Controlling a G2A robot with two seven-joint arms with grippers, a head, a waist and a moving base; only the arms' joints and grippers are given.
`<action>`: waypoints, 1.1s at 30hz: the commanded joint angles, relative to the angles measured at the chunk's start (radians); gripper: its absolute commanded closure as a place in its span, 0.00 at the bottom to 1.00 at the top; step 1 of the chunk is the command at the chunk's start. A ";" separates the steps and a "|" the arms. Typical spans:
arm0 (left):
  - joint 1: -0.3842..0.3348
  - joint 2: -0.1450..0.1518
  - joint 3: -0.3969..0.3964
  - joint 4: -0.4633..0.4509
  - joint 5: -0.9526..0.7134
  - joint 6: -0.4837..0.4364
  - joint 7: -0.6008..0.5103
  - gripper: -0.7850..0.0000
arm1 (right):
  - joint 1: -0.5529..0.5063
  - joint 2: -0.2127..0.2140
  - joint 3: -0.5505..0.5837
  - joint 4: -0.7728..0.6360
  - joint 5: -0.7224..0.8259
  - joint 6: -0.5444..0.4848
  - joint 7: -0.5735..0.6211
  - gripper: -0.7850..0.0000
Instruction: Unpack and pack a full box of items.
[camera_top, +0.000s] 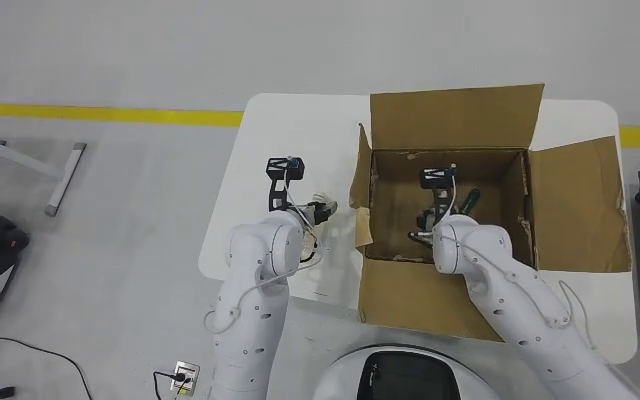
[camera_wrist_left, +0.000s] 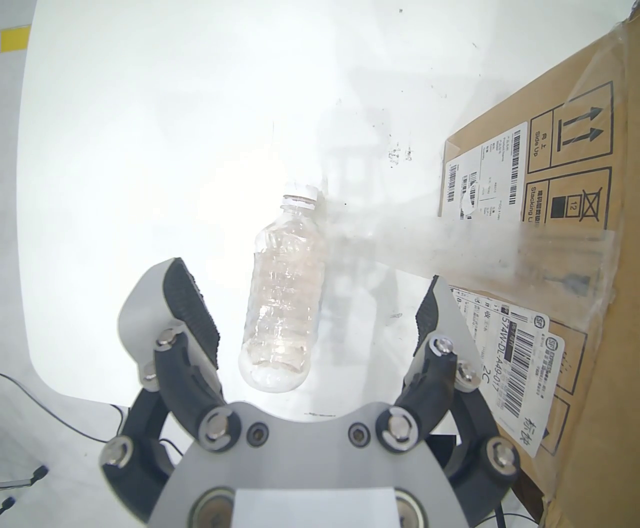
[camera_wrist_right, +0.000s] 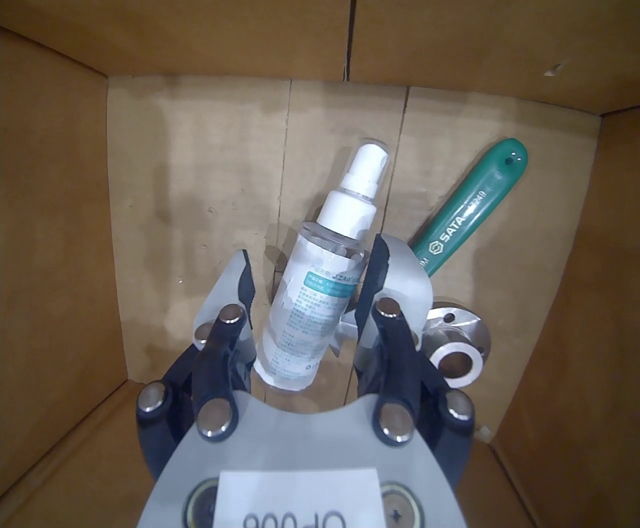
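My right claw (camera_wrist_right: 312, 255) was open around the spray bottle (camera_wrist_right: 310, 310) in the middle of the box (camera_wrist_right: 65, 200) floor. It looked light and slippery, so its fat middle seemed best to squeeze.

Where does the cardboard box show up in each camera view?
Top view: cardboard box on the table's right, flaps open.
Left wrist view: its labelled outer wall beside the clear bottle.
Right wrist view: its floor under the spray bottle.
Landmark: right gripper inside it, top and right wrist views.
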 joint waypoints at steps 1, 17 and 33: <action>0.000 0.000 0.000 0.000 0.000 0.000 0.000 0.00 | 0.006 -0.003 0.000 0.009 -0.008 -0.002 0.009 0.70; 0.000 0.000 0.000 0.000 0.000 0.000 0.000 0.00 | -0.188 0.014 0.252 -0.450 0.010 -0.049 -0.070 1.00; 0.000 0.000 0.000 0.000 0.000 0.000 0.000 0.00 | -0.682 0.022 1.178 -0.679 0.629 -0.458 -0.371 1.00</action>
